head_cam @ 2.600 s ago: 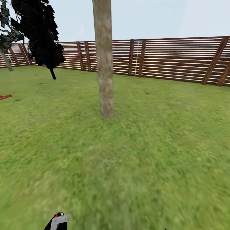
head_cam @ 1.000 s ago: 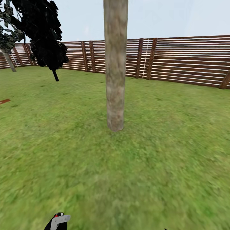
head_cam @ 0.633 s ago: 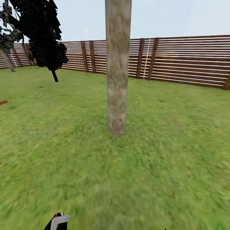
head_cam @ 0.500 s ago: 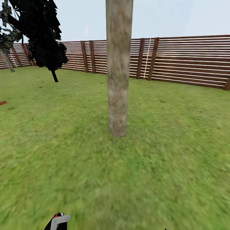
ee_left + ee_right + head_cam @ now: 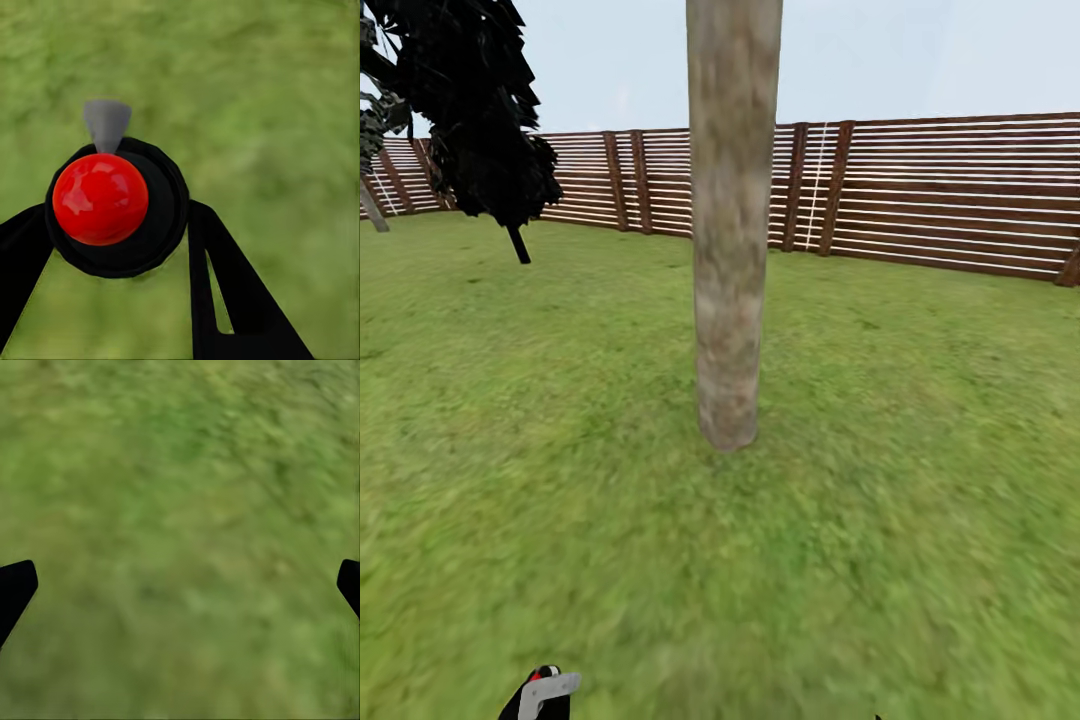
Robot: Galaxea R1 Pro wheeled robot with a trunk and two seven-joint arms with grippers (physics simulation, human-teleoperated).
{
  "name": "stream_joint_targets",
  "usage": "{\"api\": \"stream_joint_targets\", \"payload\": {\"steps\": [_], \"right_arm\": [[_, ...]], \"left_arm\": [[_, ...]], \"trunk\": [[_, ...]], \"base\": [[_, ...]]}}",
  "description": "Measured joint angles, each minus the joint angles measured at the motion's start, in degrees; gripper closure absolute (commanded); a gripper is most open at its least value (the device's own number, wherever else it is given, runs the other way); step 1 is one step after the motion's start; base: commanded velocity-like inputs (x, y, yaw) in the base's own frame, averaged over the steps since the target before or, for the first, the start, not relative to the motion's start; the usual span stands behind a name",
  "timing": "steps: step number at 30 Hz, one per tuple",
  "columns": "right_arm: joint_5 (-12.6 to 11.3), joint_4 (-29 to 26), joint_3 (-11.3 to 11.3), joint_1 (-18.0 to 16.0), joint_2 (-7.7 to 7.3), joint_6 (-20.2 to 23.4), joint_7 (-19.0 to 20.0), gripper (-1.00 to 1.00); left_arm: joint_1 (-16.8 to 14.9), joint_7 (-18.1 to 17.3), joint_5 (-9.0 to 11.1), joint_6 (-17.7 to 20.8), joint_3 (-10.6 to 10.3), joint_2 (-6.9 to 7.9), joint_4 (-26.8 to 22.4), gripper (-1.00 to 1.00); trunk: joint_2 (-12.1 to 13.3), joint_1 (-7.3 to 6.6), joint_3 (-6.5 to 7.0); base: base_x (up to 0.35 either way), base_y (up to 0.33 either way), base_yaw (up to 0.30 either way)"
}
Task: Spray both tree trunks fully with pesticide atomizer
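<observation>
Holding the pesticide atomizer (image 5: 112, 206) in the closed left jaws, right jaws wide and empty, stop near the tree trunk (image 5: 732, 230) and aim the nozzle (image 5: 106, 124) squarely.

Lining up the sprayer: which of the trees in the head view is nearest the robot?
The bare pale trunk at centre, rising from the grass ahead. The dark-leaved tree stands farther back at left, near the fence.

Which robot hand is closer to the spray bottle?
Left. The left gripper is shut around the atomizer. The right gripper hangs open over bare grass, apart from it.
</observation>
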Motion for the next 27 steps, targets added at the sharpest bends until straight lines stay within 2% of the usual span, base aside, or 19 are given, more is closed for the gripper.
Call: {"api": "stream_joint_targets", "payload": {"steps": [8, 12, 27], "right_arm": [[-0.1, 0.0, -0.1, 0.0, 0.12, 0.0, -0.1, -1.0], [-0.2, -0.1, -0.1, 0.0, 0.25, 0.0, -0.1, -1.0], [-0.2, 0.0, -0.1, 0.0, 0.27, 0.0, -0.1, -1.0]], "left_arm": [[0.0, -0.1, -0.1, 0.0, -0.1, 0.0, 0.0, 1.0], [0.0, -0.1, -0.1, 0.0, -0.1, 0.0, 0.0, 1.0], [0.1, -0.1, -0.1, -0.1, -0.1, 0.06, 0.0, 1.0]], "trunk": [[0.0, 0.0, 0.01], [0.0, 0.0, 0.03], [0.0, 0.0, 0.23]], "base": [[0.337, 0.068, -0.001], [0.153, 0.001, -0.036], [0.053, 0.0, -0.254]]}}
